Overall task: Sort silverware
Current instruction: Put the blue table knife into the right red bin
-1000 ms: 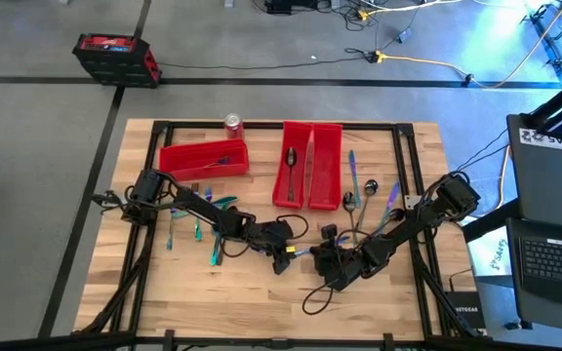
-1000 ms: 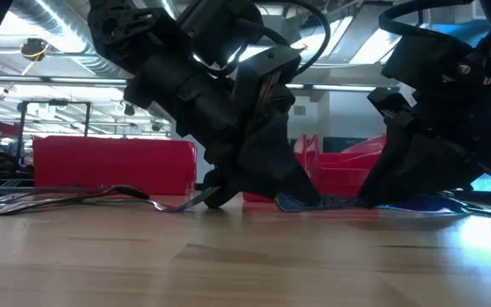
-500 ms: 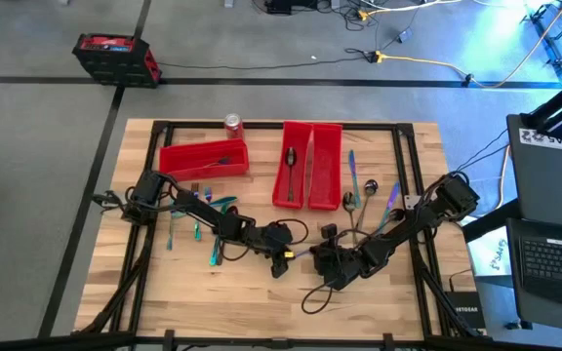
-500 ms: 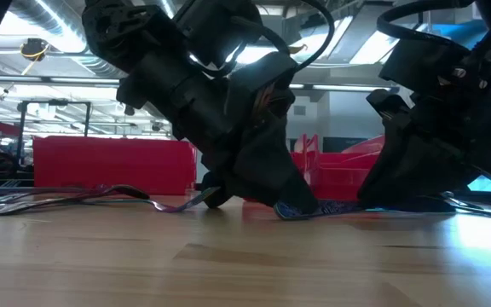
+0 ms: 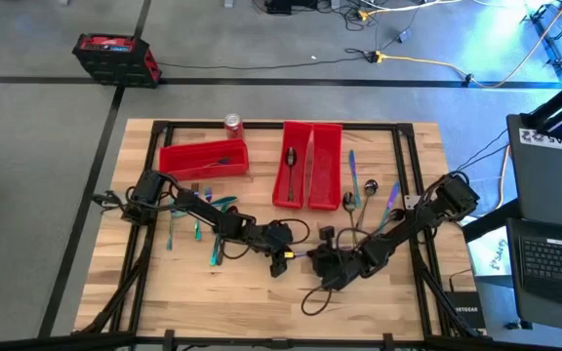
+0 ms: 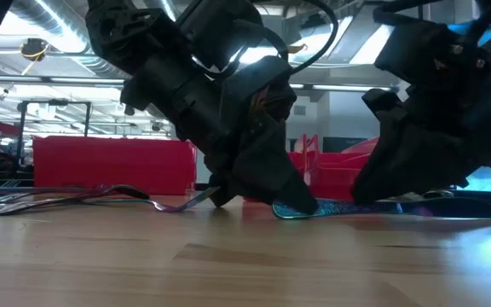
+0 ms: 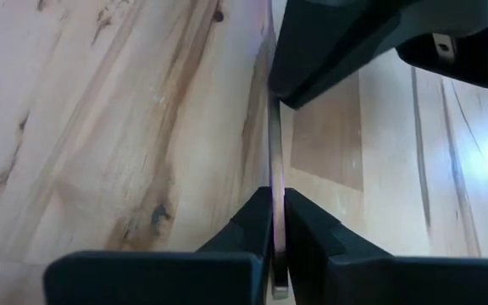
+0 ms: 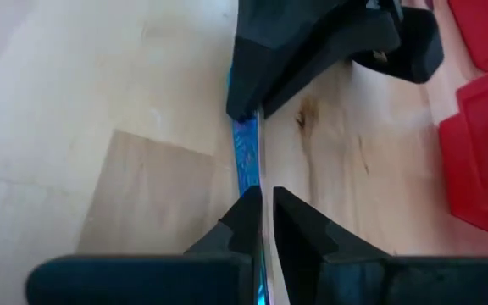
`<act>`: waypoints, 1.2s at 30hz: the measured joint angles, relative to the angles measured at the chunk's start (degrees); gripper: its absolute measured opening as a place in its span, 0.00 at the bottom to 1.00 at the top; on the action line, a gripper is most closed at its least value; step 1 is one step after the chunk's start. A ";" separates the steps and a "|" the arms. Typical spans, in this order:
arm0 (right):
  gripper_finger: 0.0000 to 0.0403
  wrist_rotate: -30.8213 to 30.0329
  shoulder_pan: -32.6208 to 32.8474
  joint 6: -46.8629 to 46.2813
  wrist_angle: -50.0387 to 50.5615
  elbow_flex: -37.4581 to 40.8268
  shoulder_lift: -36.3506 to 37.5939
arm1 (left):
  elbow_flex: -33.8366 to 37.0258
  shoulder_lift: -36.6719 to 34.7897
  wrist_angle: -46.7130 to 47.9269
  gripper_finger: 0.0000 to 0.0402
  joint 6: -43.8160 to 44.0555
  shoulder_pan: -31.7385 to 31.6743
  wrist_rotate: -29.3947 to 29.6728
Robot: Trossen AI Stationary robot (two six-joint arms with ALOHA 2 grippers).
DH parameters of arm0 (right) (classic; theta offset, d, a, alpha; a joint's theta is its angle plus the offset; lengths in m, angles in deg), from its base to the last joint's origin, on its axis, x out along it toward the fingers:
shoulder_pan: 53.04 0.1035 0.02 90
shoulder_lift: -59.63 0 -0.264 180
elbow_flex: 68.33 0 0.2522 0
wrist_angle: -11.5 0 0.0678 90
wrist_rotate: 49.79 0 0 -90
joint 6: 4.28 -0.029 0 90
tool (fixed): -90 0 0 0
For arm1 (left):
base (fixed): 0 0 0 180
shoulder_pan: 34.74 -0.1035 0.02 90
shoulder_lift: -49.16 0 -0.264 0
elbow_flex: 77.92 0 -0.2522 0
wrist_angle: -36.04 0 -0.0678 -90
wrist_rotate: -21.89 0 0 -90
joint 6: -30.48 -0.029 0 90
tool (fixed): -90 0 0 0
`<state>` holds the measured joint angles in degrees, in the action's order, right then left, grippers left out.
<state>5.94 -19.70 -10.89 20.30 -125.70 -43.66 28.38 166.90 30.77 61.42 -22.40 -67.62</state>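
Silverware in hand: one slender blue-teal piece [image 5: 305, 255], held on edge just over the wooden table [image 5: 164, 283] toward its near middle, well short of the bins. Pinched in two places at once: left gripper [image 5: 289, 255] clamped near one end, right gripper [image 5: 320, 259] clamped partway along, fingertips of the two nearly facing each other along the metal. Seen edge-on in the left wrist view between pressed-together fingers [image 7: 257, 216]; shown as a blue strip running straight out from the closed fingers [image 8: 244, 212] in the right wrist view. Long axis roughly across the table, left to right, so directly in line with both grippers and crosswise to the two long bins. Neither arm nearer, both already on it; by judgement a handover, turning on which side lets go. Likely better carried by whichever arm reaches the proper bin, though fork, spoon or knife cannot be told from here. Counted otherwise: three red bins, one angled bin [image 5: 203, 159] at far left holding one small piece, and two upright side by side, middle bin [image 5: 283, 190] holding one dark spoon [image 5: 291, 156], right bin [image 5: 326, 185] with nothing visible inside. One red soda can [image 5: 232, 123] at the far edge. Loose pieces: a left cluster [image 5: 199, 207] of perhaps five or six, overlapping and too tangled under the left arm for a sure count, and about four in the right group [image 5: 371, 187] beside the right bin, two of them spoons.
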 joint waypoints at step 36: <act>0.05 11.32 -0.90 -10.23 -22.72 10.48 4.08 | 0.04 -0.09 0.56 0.01 -14.40 3.09 10.61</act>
<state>17.26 -20.59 -21.13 -2.42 -115.22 -39.57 28.42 166.80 31.33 47.02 -19.31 -57.02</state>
